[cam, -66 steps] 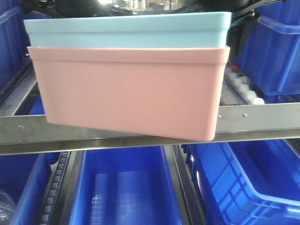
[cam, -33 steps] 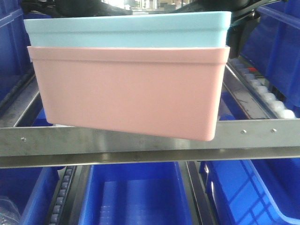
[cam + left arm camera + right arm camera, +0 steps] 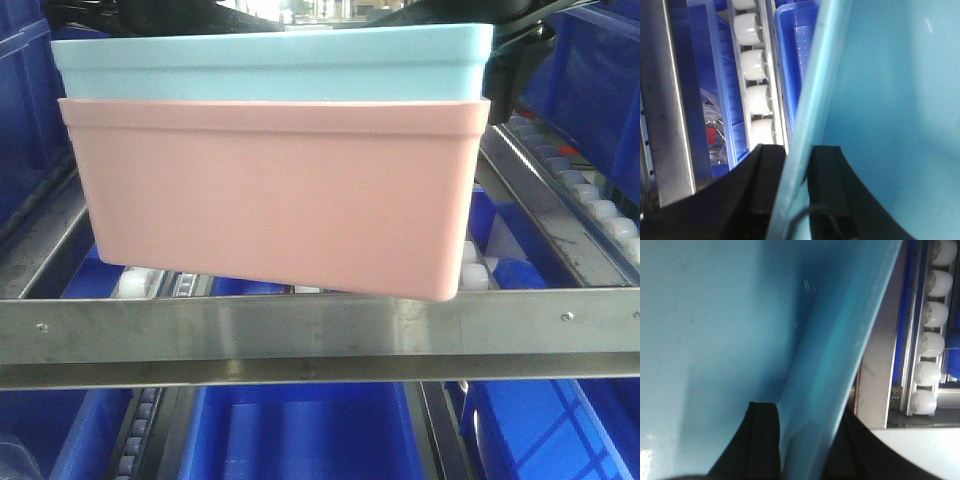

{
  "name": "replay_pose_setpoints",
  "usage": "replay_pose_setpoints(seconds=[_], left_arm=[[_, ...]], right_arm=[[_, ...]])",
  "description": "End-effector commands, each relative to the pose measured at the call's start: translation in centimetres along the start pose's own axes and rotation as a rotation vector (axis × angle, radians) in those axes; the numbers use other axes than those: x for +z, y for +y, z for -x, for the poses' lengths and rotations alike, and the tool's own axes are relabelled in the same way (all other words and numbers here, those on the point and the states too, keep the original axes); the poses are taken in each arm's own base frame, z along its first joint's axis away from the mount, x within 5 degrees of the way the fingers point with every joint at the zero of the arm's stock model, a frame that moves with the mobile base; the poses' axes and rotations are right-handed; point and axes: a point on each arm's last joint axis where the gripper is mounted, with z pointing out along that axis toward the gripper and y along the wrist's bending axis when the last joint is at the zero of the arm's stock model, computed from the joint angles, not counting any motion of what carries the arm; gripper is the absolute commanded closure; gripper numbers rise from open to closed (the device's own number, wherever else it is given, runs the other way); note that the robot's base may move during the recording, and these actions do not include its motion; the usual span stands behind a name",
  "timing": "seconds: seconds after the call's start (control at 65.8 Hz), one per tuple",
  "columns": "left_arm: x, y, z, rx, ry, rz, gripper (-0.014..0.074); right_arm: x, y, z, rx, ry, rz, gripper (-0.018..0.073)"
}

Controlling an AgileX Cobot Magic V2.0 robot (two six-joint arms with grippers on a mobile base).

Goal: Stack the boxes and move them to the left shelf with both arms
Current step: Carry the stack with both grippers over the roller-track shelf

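Observation:
The light blue box [image 3: 270, 65] sits nested inside the salmon pink box [image 3: 275, 190], and the pair hangs in the air above the front steel bar [image 3: 320, 335] of the left shelf. My left gripper [image 3: 796, 165] is shut on the blue box's left rim [image 3: 812, 90], one black finger on each side of the wall. On the opposite side, my right gripper [image 3: 807, 440] is shut on the blue box's right rim [image 3: 840, 355]. The pink box's bottom tilts slightly, its right corner lower.
Roller tracks of white wheels [image 3: 752, 65] [image 3: 932, 315] run under and beside the boxes. Dark blue bins [image 3: 300, 435] fill the level below, and more [image 3: 590, 70] stand at the right. A steel side rail [image 3: 545, 215] slopes at the right.
The shelf's front bar has dropped lower in the front view and more roller track shows behind it; the stacked boxes keep their place in the frame, both grippers still clamped.

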Motion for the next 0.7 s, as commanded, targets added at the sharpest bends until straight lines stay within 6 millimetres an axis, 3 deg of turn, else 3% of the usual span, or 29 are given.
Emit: replay_pose_setpoints(seconds=[0.0,0.684], left_arm=[[-4.69,-2.44,1.36,-0.083,-0.174,-0.237,0.0599],[-4.69,-2.44,1.36,-0.083,-0.174,-0.237,0.0599]], right_arm=[[-3.47,1.79,1.85,0.063,-0.206,0.212,0.0503],[-3.47,1.79,1.85,0.063,-0.206,0.212,0.0503]])
